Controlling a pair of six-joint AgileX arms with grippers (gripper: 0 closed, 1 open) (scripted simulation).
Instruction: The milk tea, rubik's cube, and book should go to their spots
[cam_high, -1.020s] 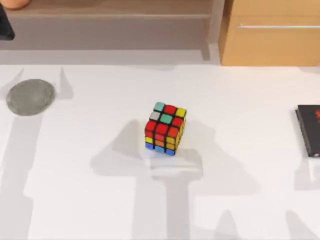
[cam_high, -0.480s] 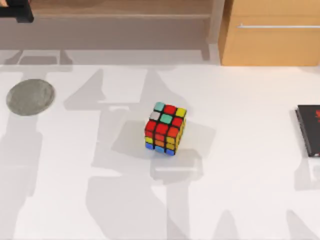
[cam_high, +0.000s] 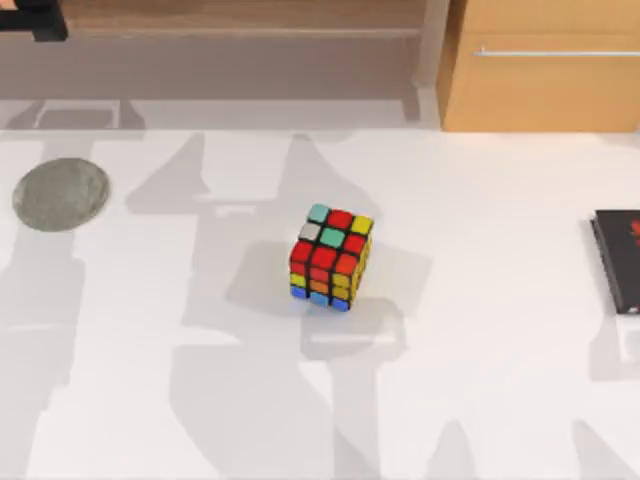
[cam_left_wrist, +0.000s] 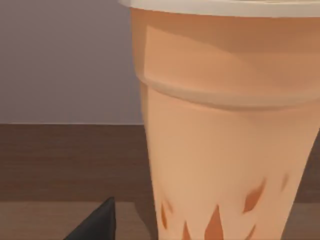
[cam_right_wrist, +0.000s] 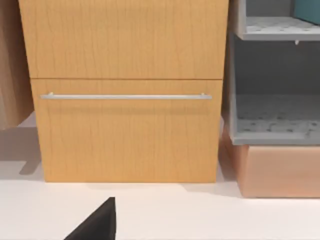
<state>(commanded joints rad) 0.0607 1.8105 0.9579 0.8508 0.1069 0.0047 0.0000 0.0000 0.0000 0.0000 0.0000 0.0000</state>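
1. Left gripper (cam_high: 35, 20), top view's upper left, by the shelf; finger state indeterminable. Milk tea (cam_left_wrist: 225, 125) close before it.
2. Rubik's cube (cam_high: 331, 256) centre table (cam_high: 480, 400), apparently unplaced.
3. Right gripper: finger state indeterminable.

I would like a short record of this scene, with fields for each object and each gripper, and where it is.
rubik's cube: multicoloured 3x3 puzzle cube, upright at table centre
milk tea: tall orange-tan cup, close before the left wrist camera, on a brown wooden surface
black book: thin, red mark, table's right edge
grey disc: round, table's left side
wooden drawer: silver handle, faced by the right wrist camera
left gripper: top-left corner, over the shelf
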